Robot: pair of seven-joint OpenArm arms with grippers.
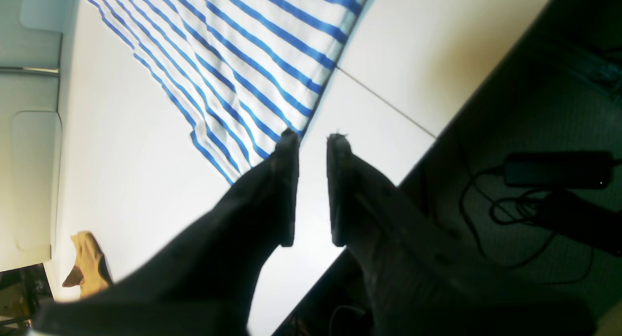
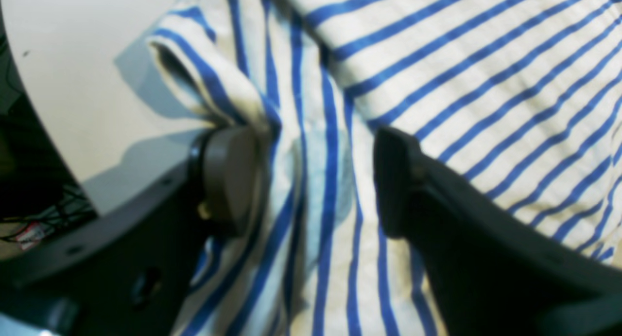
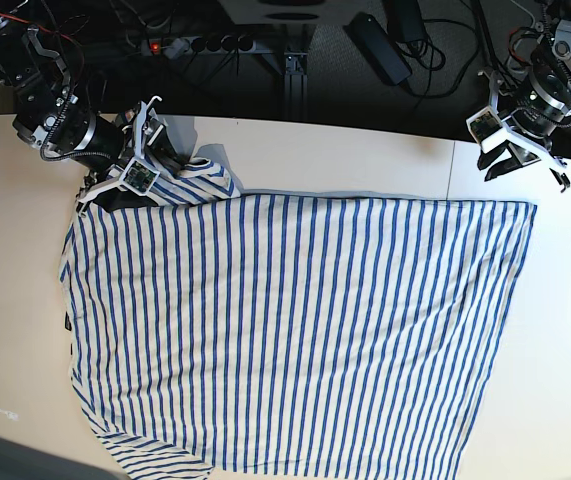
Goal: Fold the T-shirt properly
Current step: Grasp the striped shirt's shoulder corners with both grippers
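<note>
The T-shirt (image 3: pixel 295 330), white with thin blue stripes, lies spread out across the white table (image 3: pixel 365 160). My right gripper (image 2: pixel 311 180) is open at the shirt's far left sleeve (image 3: pixel 200 180). Its two fingers straddle a bunched fold of striped cloth (image 2: pixel 316 146), and the left pad (image 2: pixel 228 175) touches that fold. In the base view this gripper (image 3: pixel 125 188) sits at the shirt's upper left. My left gripper (image 1: pixel 312 139) hovers over bare table just beside the shirt's corner (image 1: pixel 243 59). Its fingers stand a little apart with nothing between them. In the base view it (image 3: pixel 523 170) is above the upper right corner.
A seam (image 1: pixel 388 105) crosses the tabletop near the left gripper, and the table's edge runs close behind it. Below lie a power adapter (image 1: pixel 559 169) and cables on dark floor. A tan object (image 1: pixel 87 263) lies on the table. A power strip (image 3: pixel 190 43) lies behind the table.
</note>
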